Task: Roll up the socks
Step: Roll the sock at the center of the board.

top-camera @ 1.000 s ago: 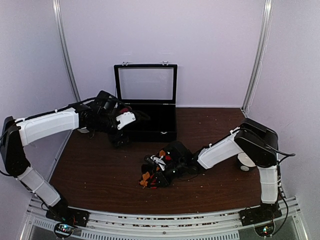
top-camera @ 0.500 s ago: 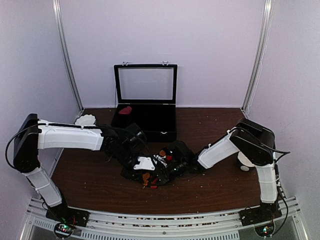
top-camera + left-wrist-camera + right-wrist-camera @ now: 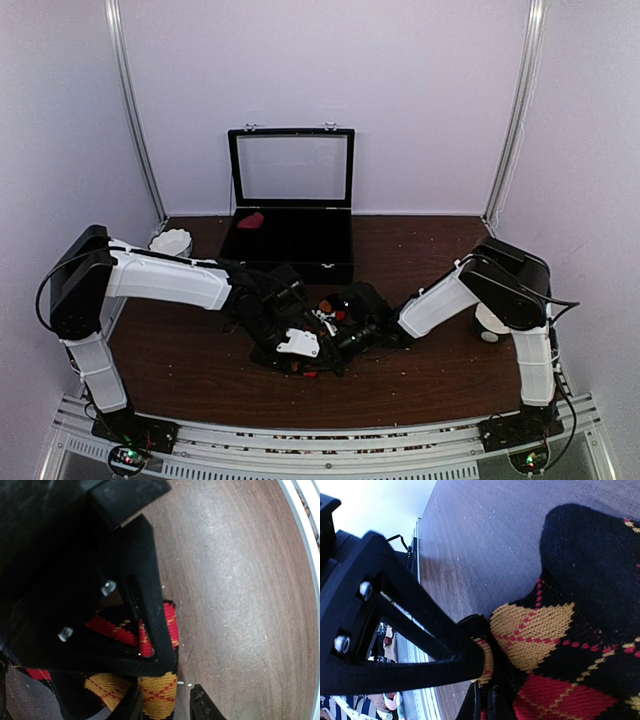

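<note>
Black argyle sock point(image 3: 325, 306) sat mid-table, both claws on it: right gripper point(image 3: 335, 325) likely anchoring 1 end, left gripper point(image 3: 308, 352) pressing beside it to start the roll. Jaw opening or grip: couldn't tell on either. Pink sock point(image 3: 250, 220) apparently lay in far box point(image 3: 335, 266).

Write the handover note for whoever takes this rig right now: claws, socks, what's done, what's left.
Left claw: down on the argyle sock, one finger lying across it. Whether it is open or shut cannot be told.
Right claw: looks shut on the same sock's edge, from the other side.
Socks: the argyle one is bunched on the table at centre, between both claws. A reddish item lies in the open case. It could be the second sock, but it is too small to tell.
Done: no finished roll visible.
Left: roll the argyle sock, then locate and roll its partner.
</note>
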You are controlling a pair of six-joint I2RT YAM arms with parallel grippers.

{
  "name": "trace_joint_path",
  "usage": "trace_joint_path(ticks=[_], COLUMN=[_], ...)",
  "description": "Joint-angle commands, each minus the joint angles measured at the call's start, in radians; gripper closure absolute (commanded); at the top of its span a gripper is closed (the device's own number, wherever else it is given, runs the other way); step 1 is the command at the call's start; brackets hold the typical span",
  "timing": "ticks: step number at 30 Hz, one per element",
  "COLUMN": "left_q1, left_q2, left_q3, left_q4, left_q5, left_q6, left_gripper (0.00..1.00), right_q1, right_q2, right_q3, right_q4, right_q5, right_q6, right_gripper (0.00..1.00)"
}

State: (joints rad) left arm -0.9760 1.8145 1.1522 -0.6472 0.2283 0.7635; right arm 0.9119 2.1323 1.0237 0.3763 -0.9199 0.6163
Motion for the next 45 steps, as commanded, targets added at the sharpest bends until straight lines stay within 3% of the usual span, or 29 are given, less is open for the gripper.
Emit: trace_joint_path(ticks=[1, 6, 10, 16, 19, 25, 32, 41, 45], left_q1=[0.005, 0.018, 0.02, 0.049, 0.071, 0.14, 0.149, 0.149, 0.151], left_q2=[0.011, 0.036, 0.064, 0.097, 0.123, 0.209, 0.29, 0.342, 0.375], left_q3=[0.006, 0.015, 0.05, 0.103, 0.139, 0.247, 0.314, 0.389, 0.432], left_q4=[0.028, 0.018, -0.007, -0.066, -0.116, -0.235, -0.296, -0.376, -0.431], left_q5=[-0.042, -0.077, -0.082, -0.002, 0.056, 0.175, 0.142, 0.15, 0.166], left_q6=[0.032, 0.034, 0.022, -0.018, -0.032, -0.063, -0.095, -0.122, -0.119], left_gripper=[0.64, 0.65, 0.82, 0.89, 1.0, 1.0, 1.0, 1.0, 1.0], right_q1=[-0.012, -0.017, -0.017, -0.019, -0.019, -0.019, -0.017, -0.003, 0.036], right_q2=[0.112, 0.103, 0.088, 0.064, 0.031, -0.025, -0.084, -0.247, -0.372], right_q3=[-0.088, -0.09, -0.091, -0.094, -0.116, -0.207, -0.304, -0.486, -0.55], right_q4=[-0.321, -0.311, -0.281, -0.257, -0.197, -0.003, 0.114, 0.136, 0.025], right_q5=[0.114, 0.106, 0.096, 0.094, 0.116, 0.137, 0.162, 0.269, 0.352], right_q6=[-0.013, -0.01, 0.006, 0.009, 0.032, 0.097, 0.12, 0.032, -0.06], right_gripper=[1.0, 1.0, 1.0, 1.0, 0.9, 0.81, 0.72, 0.65, 0.63])
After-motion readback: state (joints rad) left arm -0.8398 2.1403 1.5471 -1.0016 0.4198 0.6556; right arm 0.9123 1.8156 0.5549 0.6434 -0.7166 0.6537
